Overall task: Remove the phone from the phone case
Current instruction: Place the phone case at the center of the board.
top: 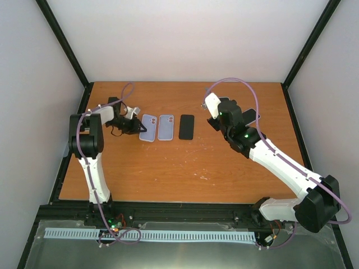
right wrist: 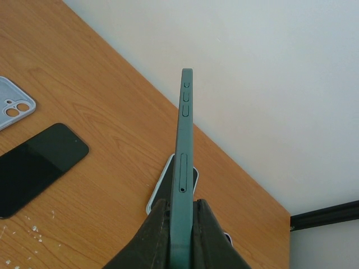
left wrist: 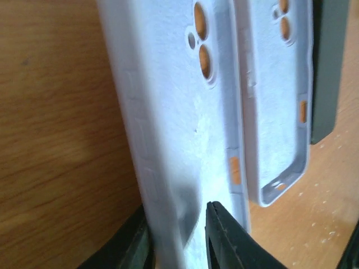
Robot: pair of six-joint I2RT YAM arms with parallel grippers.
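Observation:
An empty lavender phone case [top: 148, 128] lies on the wooden table, and the wood shows through its camera holes [left wrist: 185, 112]. My left gripper [top: 133, 124] stands astride the case's near left wall [left wrist: 179, 216]. The outer finger lies against the wall. The inner finger [left wrist: 224, 235] sits inside the case with a narrow gap, so the jaws are slightly open. My right gripper [top: 216, 115] is raised over the table's right half, shut [right wrist: 180, 204] on a grey-green phone [right wrist: 183, 140], seen edge-on. From above, the phone [top: 212, 105] looks pale.
A second empty lavender case [top: 166, 127] lies right of the first [left wrist: 280, 95]. A black phone [top: 187, 126] lies face-up beside it [right wrist: 33, 168]. Another white-rimmed dark phone [right wrist: 162, 188] rests on the table below my right gripper. White walls enclose the table.

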